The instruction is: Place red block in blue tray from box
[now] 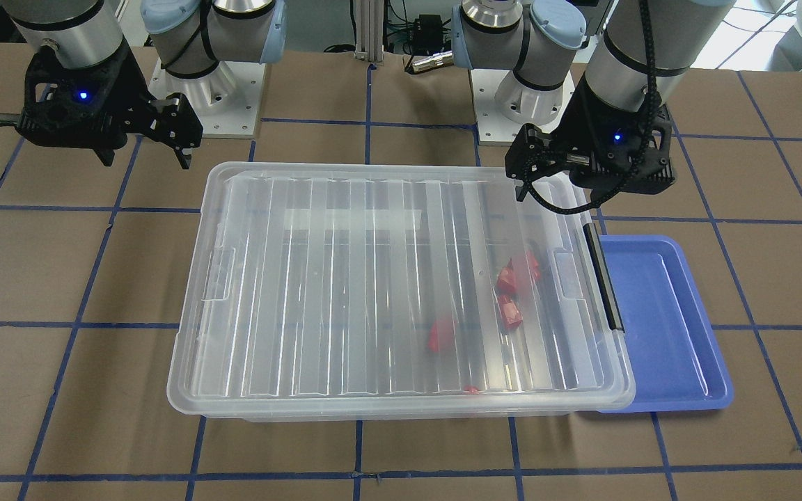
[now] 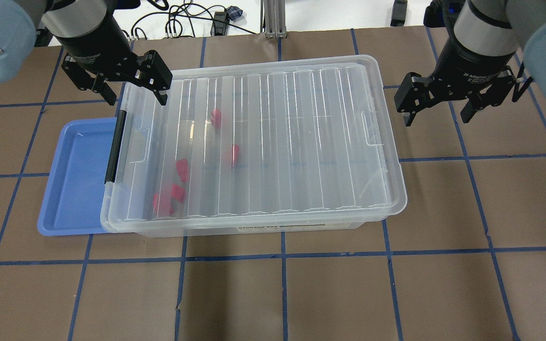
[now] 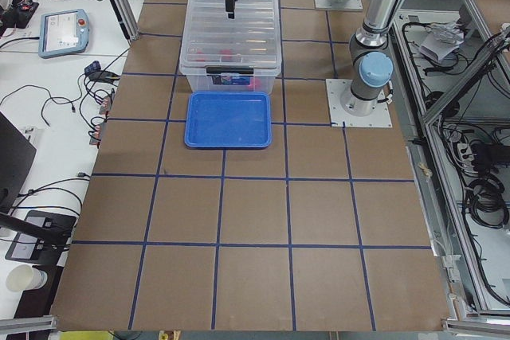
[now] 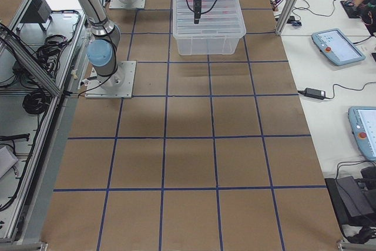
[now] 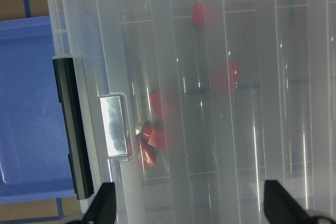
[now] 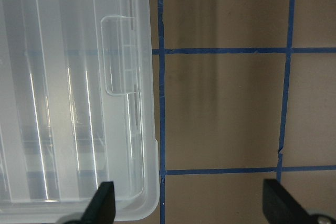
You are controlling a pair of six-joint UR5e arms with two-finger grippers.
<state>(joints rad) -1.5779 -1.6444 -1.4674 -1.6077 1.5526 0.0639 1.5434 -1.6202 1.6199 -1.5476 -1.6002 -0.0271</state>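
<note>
The clear box [image 2: 396, 166] lies mid-table with its ribbed lid on and its black latch bar [image 2: 114, 147] at the end toward the blue tray [image 2: 76, 175]. Several red blocks [image 2: 177, 192] show blurred through the lid, most near the latch end; they also show in the left wrist view [image 5: 152, 140]. The tray holds nothing and its near edge is hidden under the box rim. My left gripper [image 2: 135, 92] is open and empty, hovering over the middle of the box's latch end. My right gripper [image 2: 436, 113] is open and empty, hovering beside the box's other end, above the table.
The table is brown paper with a blue tape grid [image 2: 282, 255]. The arm bases [image 1: 213, 104] stand behind the box. Cables and tablets lie on the side benches [image 3: 64, 33] beyond the table's edge.
</note>
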